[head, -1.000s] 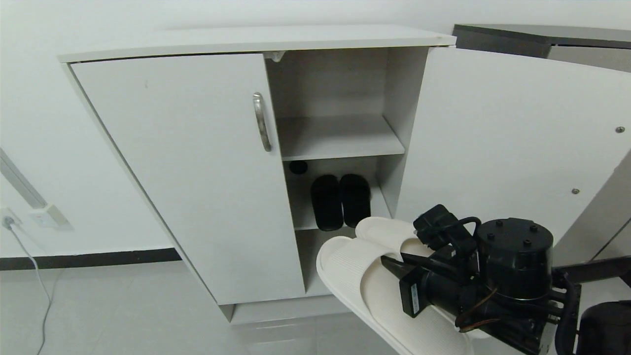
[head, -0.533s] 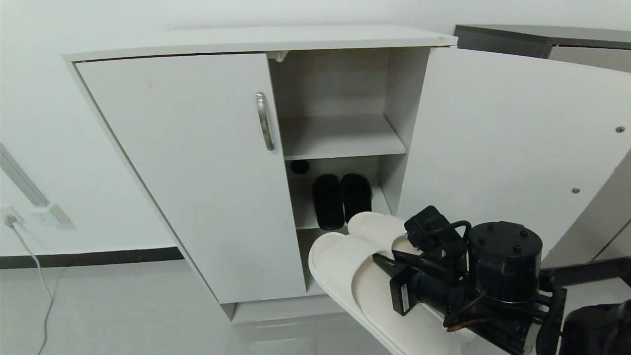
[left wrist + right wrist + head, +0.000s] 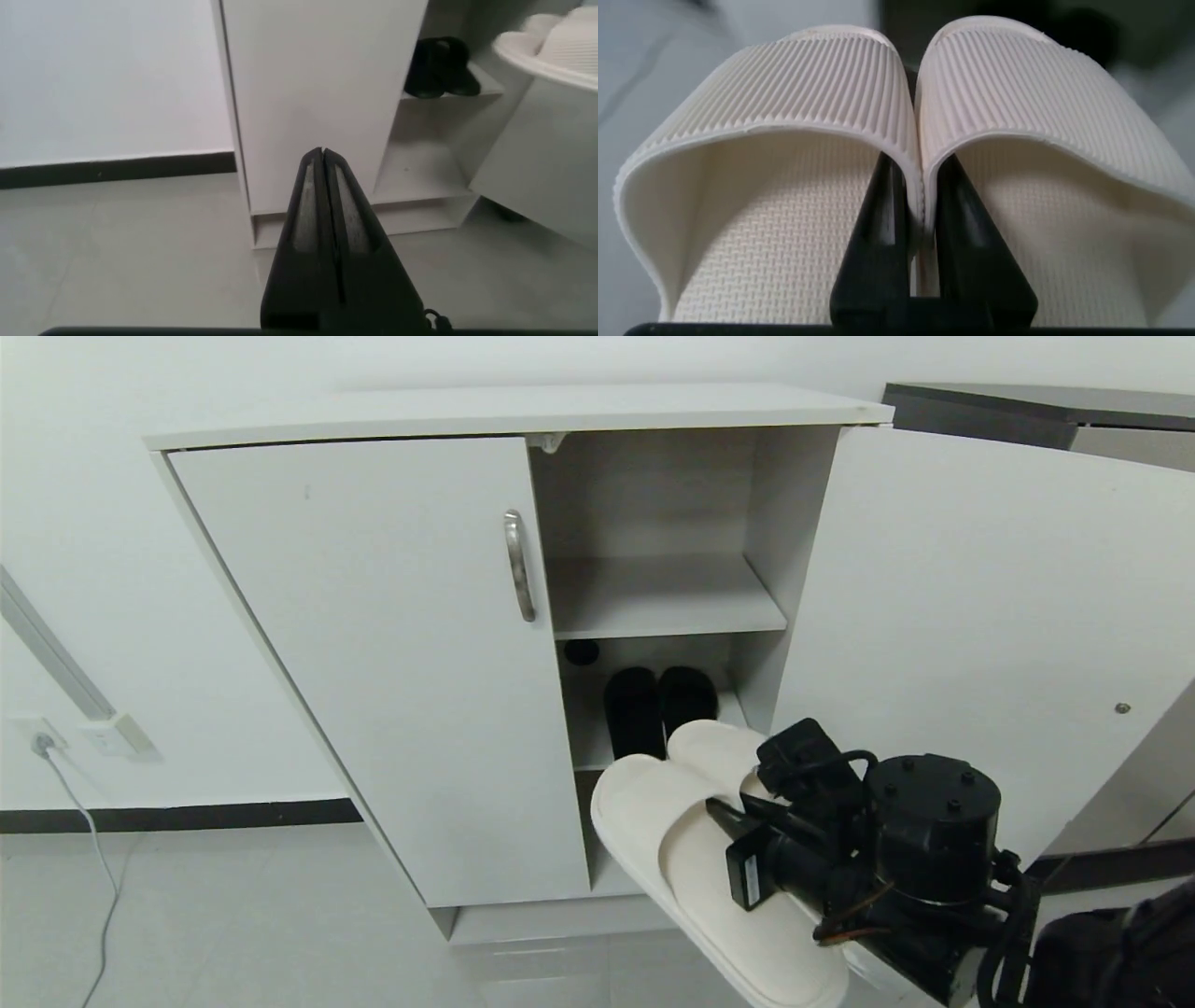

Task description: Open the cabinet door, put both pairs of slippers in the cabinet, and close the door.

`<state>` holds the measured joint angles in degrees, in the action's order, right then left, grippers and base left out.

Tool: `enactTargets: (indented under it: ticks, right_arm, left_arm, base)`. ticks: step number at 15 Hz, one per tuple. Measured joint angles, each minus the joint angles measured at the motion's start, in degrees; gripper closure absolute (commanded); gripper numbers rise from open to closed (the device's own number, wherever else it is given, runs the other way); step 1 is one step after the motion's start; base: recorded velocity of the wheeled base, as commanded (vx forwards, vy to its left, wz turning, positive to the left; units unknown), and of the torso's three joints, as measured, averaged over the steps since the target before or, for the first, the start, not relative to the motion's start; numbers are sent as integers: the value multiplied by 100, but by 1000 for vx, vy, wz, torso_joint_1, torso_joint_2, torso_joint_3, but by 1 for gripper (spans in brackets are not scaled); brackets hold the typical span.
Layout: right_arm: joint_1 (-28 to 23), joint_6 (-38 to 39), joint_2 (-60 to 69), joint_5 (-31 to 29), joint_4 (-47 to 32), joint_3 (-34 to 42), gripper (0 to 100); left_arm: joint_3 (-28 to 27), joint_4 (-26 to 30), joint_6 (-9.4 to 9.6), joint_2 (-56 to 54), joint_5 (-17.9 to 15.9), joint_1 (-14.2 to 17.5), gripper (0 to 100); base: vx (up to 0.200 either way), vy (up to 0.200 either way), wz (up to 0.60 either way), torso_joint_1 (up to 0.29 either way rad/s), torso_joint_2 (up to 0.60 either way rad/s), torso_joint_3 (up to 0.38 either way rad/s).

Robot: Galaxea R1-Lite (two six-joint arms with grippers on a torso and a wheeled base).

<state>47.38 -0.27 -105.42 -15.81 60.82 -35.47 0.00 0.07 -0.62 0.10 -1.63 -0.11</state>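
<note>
Holding: right pincer (image 3: 721,810) is clamped on the white slippers (image 3: 644,803), its two fingers closed on the pair's touching inner walls, one finger inside each slipper.
White slippers: side by side, toes pointing at the cabinet (image 3: 504,411), held in the air just before its open right half, at about the middle shelf's height. From the head view I cannot tell whether the toes have crossed the front edge.
Black slippers (image 3: 658,709): on the middle shelf, toes inward, just beyond the white toes.
Left pincer (image 3: 322,163): fingers pressed flat together, holding nothing, low over the floor (image 3: 140,252) and well apart from the cabinet.
Around: right door (image 3: 971,597) swung wide – close beside the right arm; left door (image 3: 373,644) shut, with a curved metal handle (image 3: 519,565); upper shelf (image 3: 663,597) bare.
Surfaces: white slippers – ribbed straps, woven-patterned insoles, rounded toes; cabinet of smooth pale board; floor of glossy tile.
</note>
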Motion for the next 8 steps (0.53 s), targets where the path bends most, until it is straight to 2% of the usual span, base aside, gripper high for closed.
enactTargets:
  ticks: [2, 3, 5, 8]
  right_arm:
    - [107, 24, -122, -701, -343, -435, 100]
    - [140, 80, -183, -1084, -791, -837, 100]
    - [254, 404, -251, -1698, -2239, -1887, 100]
    - [444, 1353, -271, -2226, -4752, -3732, 100]
  left_arm:
    - [0, 4, 2, 0, -2, -5, 100]
    - [0, 2, 0, 0, -2, -7, 100]
    - [0, 2, 2, 0, -4, -7, 100]
    - [0, 2, 13, 0, -2, -7, 100]
  base:
    - [0, 0, 0, 0, 0, 0]
    - [0, 0, 0, 0, 0, 0]
    - [0, 0, 0, 0, 0, 0]
    - [0, 0, 0, 0, 0, 0]
